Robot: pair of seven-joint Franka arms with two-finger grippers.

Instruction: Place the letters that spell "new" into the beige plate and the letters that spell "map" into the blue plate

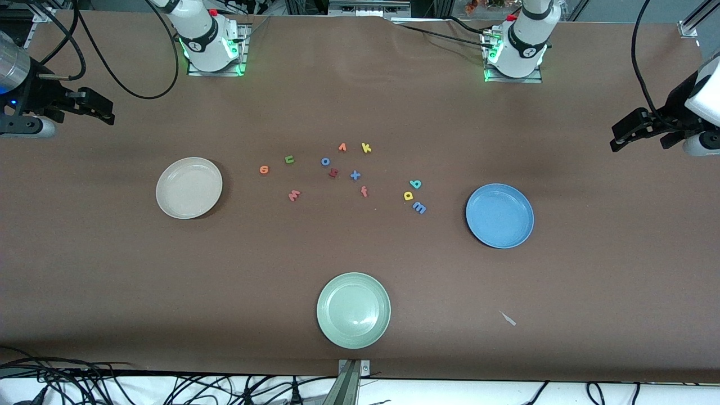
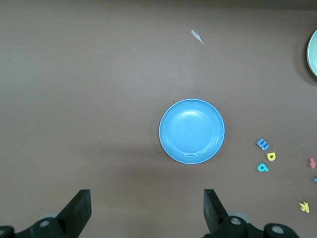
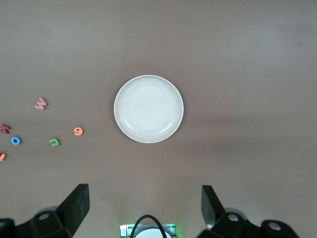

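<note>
The beige plate (image 1: 189, 187) (image 3: 148, 109) lies toward the right arm's end, the blue plate (image 1: 499, 215) (image 2: 191, 131) toward the left arm's end. Between them lie the green n (image 1: 289, 160), orange e (image 1: 264, 169) and salmon w (image 1: 293, 195), nearest the beige plate. The teal p (image 1: 415, 183), yellow a (image 1: 409, 196) and blue m (image 1: 419, 207) cluster beside the blue plate. My left gripper (image 1: 621, 135) (image 2: 147, 206) hangs open and empty above the table's left-arm end. My right gripper (image 1: 104, 109) (image 3: 145, 203) hangs open and empty above the right-arm end.
A pale green plate (image 1: 353, 310) sits nearest the front camera. Other loose letters lie mid-table: orange v (image 1: 342, 147), yellow k (image 1: 366, 148), blue o (image 1: 325, 161), blue x (image 1: 355, 175), a dark red letter (image 1: 333, 173), a red f (image 1: 364, 192). A pale scrap (image 1: 508, 318) lies near the front edge.
</note>
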